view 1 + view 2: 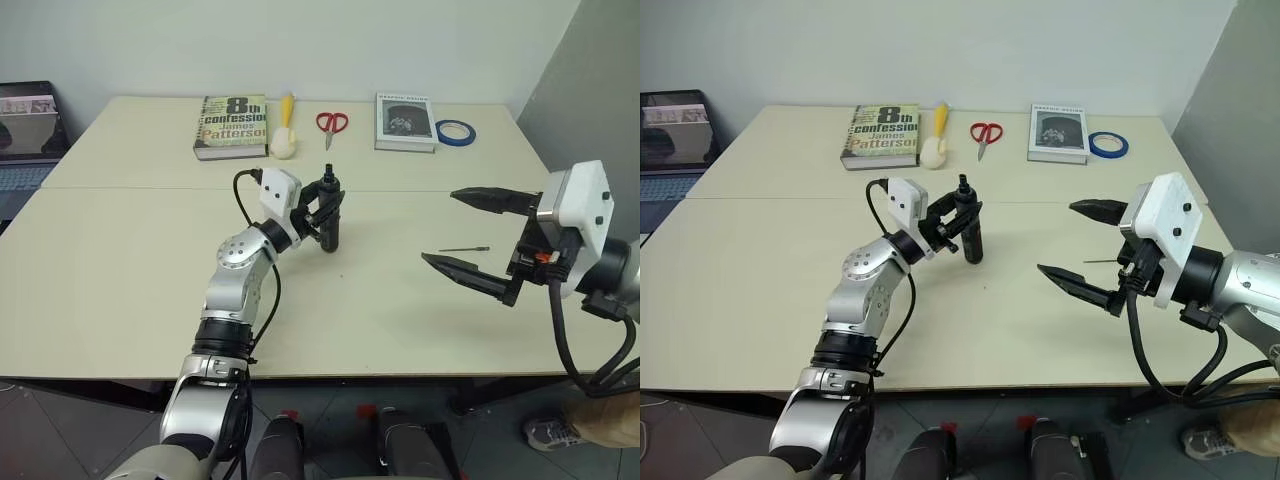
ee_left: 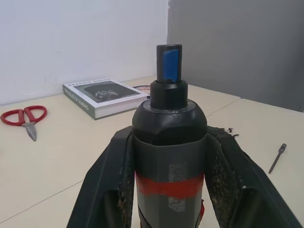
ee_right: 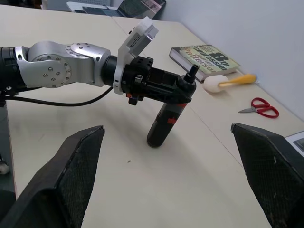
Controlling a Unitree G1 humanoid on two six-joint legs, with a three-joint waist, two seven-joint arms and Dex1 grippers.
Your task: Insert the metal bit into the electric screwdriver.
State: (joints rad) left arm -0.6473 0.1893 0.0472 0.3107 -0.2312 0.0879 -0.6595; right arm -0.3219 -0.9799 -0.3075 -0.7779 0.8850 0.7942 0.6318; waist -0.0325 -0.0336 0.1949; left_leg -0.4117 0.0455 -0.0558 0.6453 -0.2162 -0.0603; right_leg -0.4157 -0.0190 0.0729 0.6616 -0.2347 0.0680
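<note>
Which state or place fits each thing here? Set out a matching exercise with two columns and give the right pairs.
Things:
1. electric screwdriver
2. metal bit
3. right hand
4. scissors

States or places:
a. lying flat on the table, untouched
b. open, holding nothing
c. clamped in the left hand, tip upward
d. far side of the table, between two books

Pairs: 1-c, 2-a, 3-b, 4-d
</note>
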